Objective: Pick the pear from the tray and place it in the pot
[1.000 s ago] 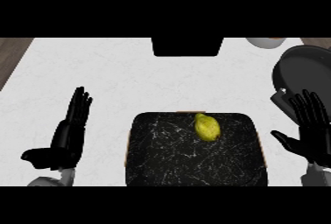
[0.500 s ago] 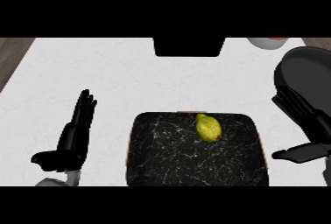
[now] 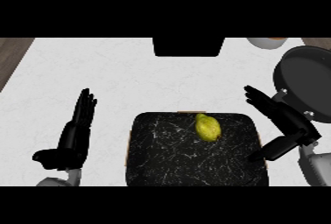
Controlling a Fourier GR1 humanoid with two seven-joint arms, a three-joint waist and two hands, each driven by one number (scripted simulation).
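A yellow-green pear [image 3: 207, 127] lies on the black marbled tray [image 3: 168, 153], near its far edge and right of the middle. The dark pot [image 3: 309, 83] stands at the right edge of the counter. My right hand [image 3: 284, 120] is open, fingers straight and pointing up-left, between the tray's right side and the pot; it is right of the pear and apart from it. My left hand [image 3: 74, 133] rests open at the left of the tray, fingers up.
A black box shape [image 3: 188, 46] sits at the counter's far edge, middle. A white bowl with something orange [image 3: 266, 42] shows at the far right. White counter stretches left and beyond the tray.
My right hand has swung left toward the tray, between pot and pear. The view has not shifted. The pear and left hand have not moved.
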